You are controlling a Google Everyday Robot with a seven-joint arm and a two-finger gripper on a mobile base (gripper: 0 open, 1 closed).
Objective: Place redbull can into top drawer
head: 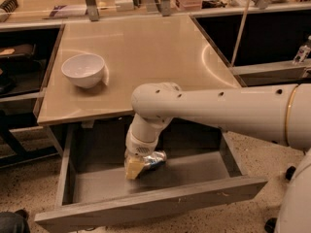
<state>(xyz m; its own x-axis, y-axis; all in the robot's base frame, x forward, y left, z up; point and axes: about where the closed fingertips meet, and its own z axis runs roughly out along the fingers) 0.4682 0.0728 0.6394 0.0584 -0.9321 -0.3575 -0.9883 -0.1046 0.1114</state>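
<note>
Gripper is down inside the top drawer, fingers clamped on the redbull can. Can lies sideways just above the drawer floor, long axis left-right, poking out to the right of the fingers.

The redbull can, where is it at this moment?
In the camera view the redbull can is inside the open top drawer, near its middle, at the gripper, below the tabletop edge.
</note>
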